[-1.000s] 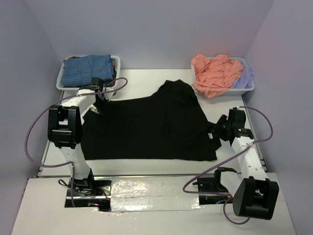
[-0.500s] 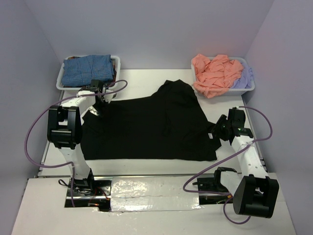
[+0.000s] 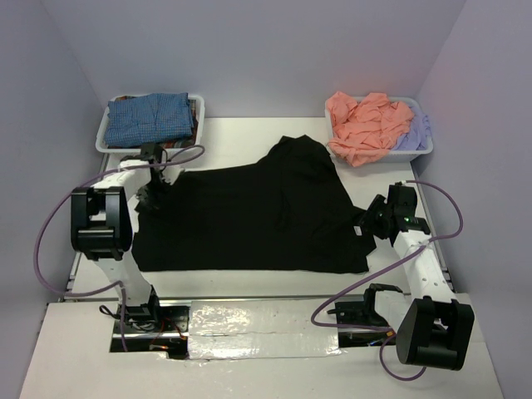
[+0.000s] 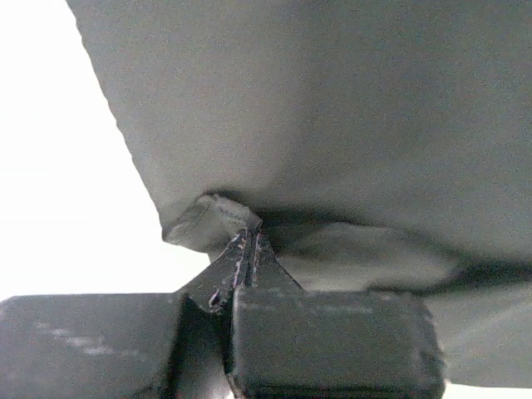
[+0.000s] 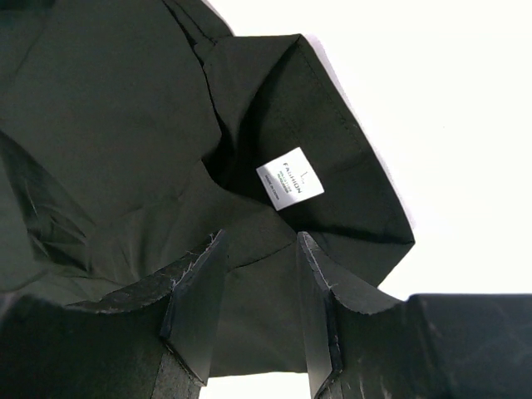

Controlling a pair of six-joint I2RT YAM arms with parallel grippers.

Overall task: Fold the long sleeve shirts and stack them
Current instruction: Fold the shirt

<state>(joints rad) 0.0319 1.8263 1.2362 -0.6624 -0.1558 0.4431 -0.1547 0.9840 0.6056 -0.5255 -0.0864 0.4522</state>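
Fingers (image 4: pixel 270 270) of your left gripper (image 4: pixel 249 243) pinch a fold of the black shirt (image 3: pixel 249 216) by the table's (image 3: pixel 241 137) left edge, a grip only the wrist view shows, while your right gripper (image 5: pixel 262 241) hangs spread over its collar label (image 5: pixel 288 183).

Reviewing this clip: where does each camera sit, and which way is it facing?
Top external: above and behind the bases, looking down at the table; left arm and right arm show, flanking the black shirt.
Left wrist: on that arm, looking along the left gripper, shut on the shirt's edge.
Right wrist: looking down past the open right gripper at the collar's white label.
Shared: all three see the black shirt.
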